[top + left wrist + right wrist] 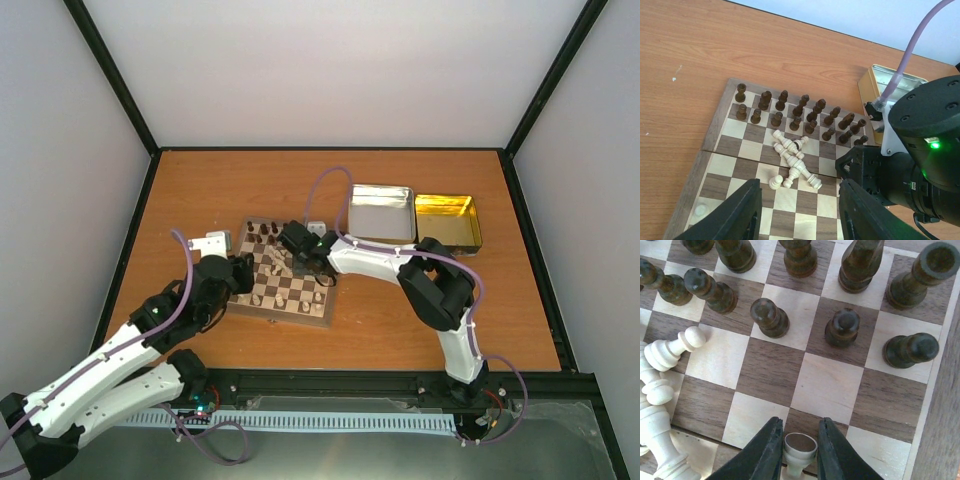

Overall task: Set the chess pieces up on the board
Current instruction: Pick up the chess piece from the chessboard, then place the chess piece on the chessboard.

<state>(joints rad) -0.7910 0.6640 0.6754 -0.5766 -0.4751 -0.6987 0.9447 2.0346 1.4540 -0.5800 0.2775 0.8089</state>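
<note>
The board (pixel 290 318) lies at the table's middle. Two rows of dark brown pieces (pixel 800 112) stand along its far side. Several cream pieces (pixel 792 160) lie in a heap mid-board, with one cream pawn (pixel 775 181) beside them. My left gripper (pixel 799 200) is open and empty, well above the board on the near side of the heap. My right gripper (pixel 799 437) is shut on a cream piece (pixel 801 444), whose round base faces the camera, low over a dark square (pixel 770 372) near the dark pawns (pixel 770 317). Fallen cream pieces (pixel 660 375) lie to its left.
A silver tin (pixel 382 212) and a gold tin (pixel 447 222) stand at the back right. Small white blocks sit on my two wrists. The right arm's wrist (pixel 925 165) hangs close to my left gripper's right finger.
</note>
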